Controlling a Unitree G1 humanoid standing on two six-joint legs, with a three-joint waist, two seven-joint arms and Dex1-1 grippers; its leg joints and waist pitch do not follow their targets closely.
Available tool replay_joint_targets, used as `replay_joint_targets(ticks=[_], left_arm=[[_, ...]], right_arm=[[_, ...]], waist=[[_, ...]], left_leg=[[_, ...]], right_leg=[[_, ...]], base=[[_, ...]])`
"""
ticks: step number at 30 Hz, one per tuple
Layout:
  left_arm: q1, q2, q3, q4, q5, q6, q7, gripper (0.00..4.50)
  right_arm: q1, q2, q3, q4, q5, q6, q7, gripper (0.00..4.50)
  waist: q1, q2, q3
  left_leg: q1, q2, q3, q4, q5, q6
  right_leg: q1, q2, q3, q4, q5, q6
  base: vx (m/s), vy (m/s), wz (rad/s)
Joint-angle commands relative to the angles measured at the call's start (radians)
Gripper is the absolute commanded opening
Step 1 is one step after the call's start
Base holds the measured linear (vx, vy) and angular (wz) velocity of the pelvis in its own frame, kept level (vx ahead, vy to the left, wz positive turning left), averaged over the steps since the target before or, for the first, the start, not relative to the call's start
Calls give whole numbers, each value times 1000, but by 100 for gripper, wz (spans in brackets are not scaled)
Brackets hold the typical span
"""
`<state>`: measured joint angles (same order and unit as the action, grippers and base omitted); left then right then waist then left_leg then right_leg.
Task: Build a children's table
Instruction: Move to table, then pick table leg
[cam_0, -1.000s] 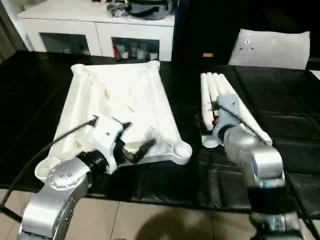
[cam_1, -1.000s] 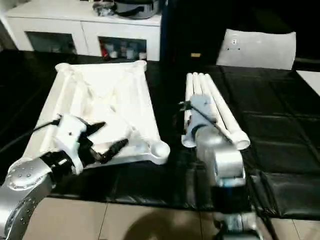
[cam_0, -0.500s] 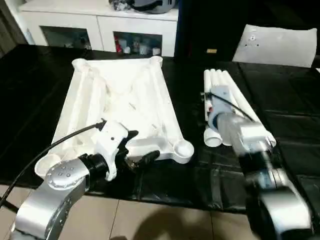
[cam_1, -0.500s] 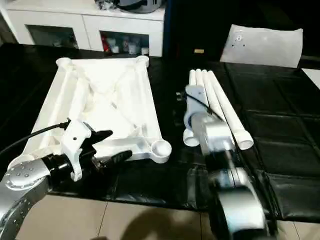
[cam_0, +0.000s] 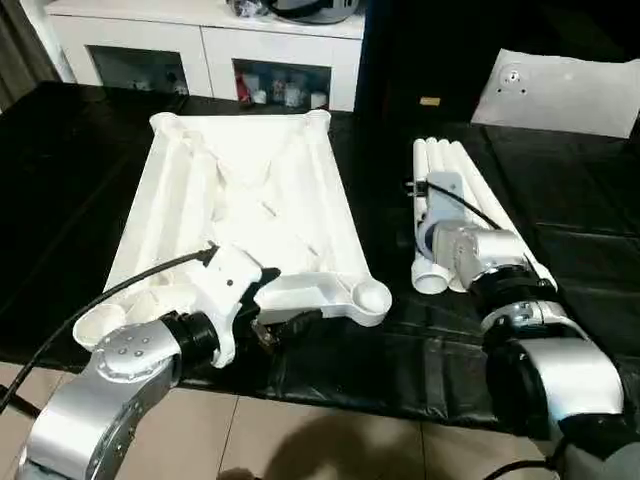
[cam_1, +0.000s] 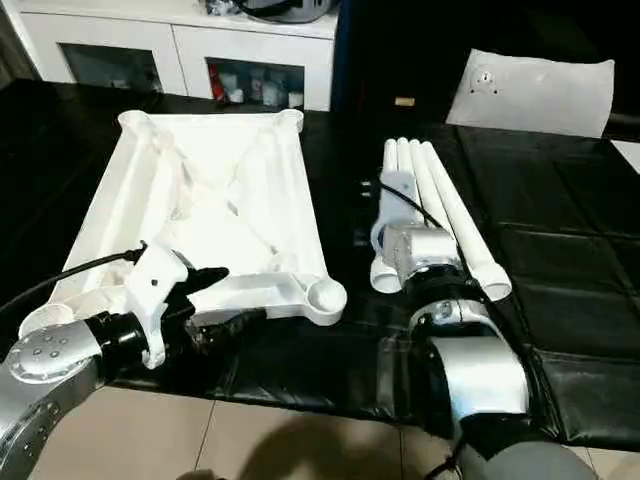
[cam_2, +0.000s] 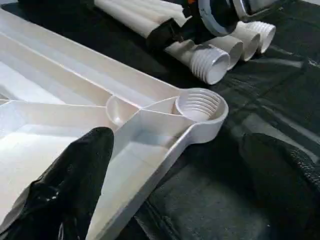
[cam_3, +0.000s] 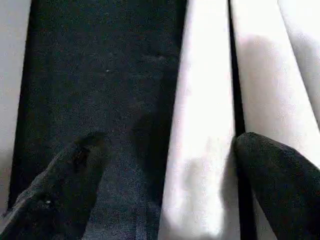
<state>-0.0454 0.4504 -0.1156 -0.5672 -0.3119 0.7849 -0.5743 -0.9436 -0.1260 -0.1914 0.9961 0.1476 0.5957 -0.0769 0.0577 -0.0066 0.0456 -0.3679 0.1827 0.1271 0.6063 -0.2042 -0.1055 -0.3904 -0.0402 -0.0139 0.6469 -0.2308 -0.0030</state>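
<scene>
The children's table lies in parts on a black mat. Its white top (cam_0: 240, 200) rests upside down, ribs up, with a round corner socket (cam_2: 199, 105) at the near right. The tapered white legs (cam_0: 445, 160) lie side by side to its right. My left gripper (cam_0: 290, 297) is open at the top's near rim, one finger (cam_2: 75, 185) over the ribbed inside and the other (cam_2: 280, 180) over the mat. My right gripper (cam_3: 170, 200) is open just above the leftmost leg (cam_3: 200, 100), with a finger on each side of it.
A white cabinet (cam_0: 200, 40) stands behind the mat. A flat white panel (cam_0: 560, 90) lies at the back right. The mat's near edge meets tiled floor (cam_0: 330, 440). A black cable (cam_0: 100, 295) runs from my left wrist across the top's near left corner.
The whole view has shifted. My left gripper has drawn back a little to the top's near rim. My right forearm has swung lower while its gripper stays over the legs. Both remain open.
</scene>
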Motion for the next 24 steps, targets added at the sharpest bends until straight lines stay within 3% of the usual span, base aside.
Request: replay_joint_targets(ticks=[1,7,11,13,14,18,24], left_arm=[[1,8,-8,-15,-7,9,2,446],[-6,7,-14,-15,-9,14,1,449],[-7,10,-21,-16,-10,14,2,450],[-10,11,-24,-14,-10,12,2,450],[-11,9,-25,-12,-9,10,4,450],[-11,5,-26,-9,-8,6,7,450],[-14,4,-34,-3,-7,2,10,450]], right_arm=[[-18,4,-26,24,26,-8,-7,450],[-32,13,-73,83,62,-17,8,431],[-48,12,-90,129,75,1,18,384],[-53,12,-98,144,82,6,19,384],[-53,11,-103,151,88,13,21,372],[-57,9,-116,172,101,31,36,331],[-65,-1,-143,191,117,26,44,287]], waist=[[0,2,-58],[-1,2,-57],[-1,2,-58],[-1,0,-56],[-2,-8,-57],[-4,-4,-57],[-5,-8,-58]], left_leg=[[0,15,21,-62,-68,-30],[1,19,27,-63,-87,-31],[3,21,31,-63,-94,-33],[1,21,31,-64,-93,-32],[2,21,33,-63,-88,-30],[4,23,32,-64,-97,-36],[3,23,33,-64,-101,-34]], right_leg=[[53,-57,29,-61,58,-185],[49,-57,28,-63,18,-185],[46,-58,28,-63,6,-183],[47,-58,28,-63,6,-182],[47,-57,28,-64,9,-179],[44,-58,27,-63,-2,-177],[45,-59,27,-64,0,-180]], base=[[0,0,0],[0,0,0],[0,0,0],[0,0,0],[0,0,0],[0,0,0],[0,0,0]])
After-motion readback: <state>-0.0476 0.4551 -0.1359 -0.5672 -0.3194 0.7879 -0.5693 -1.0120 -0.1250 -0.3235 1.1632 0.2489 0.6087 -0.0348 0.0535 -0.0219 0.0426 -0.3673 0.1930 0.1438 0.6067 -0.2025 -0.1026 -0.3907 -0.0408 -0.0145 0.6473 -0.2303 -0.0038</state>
